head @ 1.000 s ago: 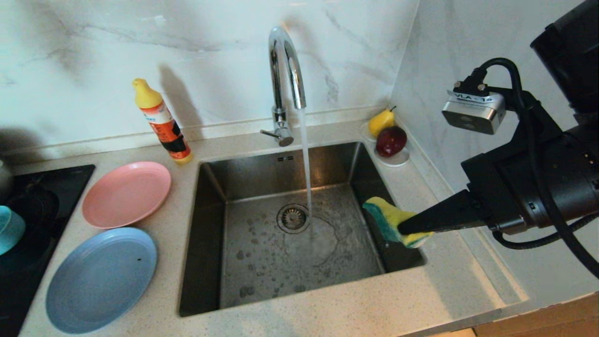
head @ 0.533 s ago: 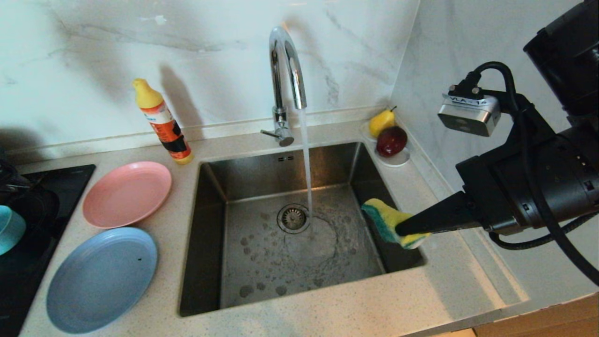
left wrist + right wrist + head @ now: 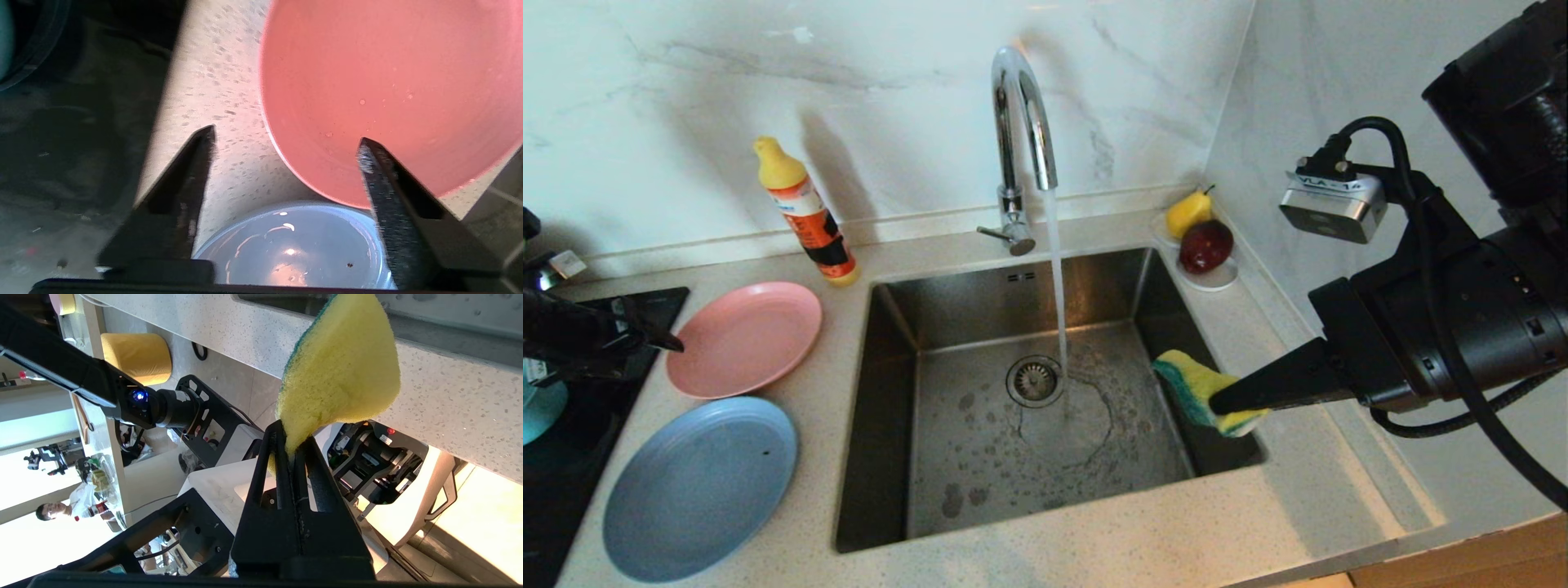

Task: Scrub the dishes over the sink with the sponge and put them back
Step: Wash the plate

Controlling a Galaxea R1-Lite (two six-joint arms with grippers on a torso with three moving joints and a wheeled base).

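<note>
Head view: the right hand (image 3: 1227, 402) squeezes the yellow sponge (image 3: 1196, 390) tight over the right edge of the sink (image 3: 1021, 392) (water runs from the tap (image 3: 1021, 122)). The left hand (image 3: 286, 143) is spread wide and holds nothing, just above the pink plate (image 3: 743, 339), with the blue plate (image 3: 698, 488) beside it on the tabletop (image 3: 825, 425).

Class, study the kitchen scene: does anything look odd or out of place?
Yes: the tap runs into the sink with no dish under it; the pink plate and blue plate lie on the counter.
</note>
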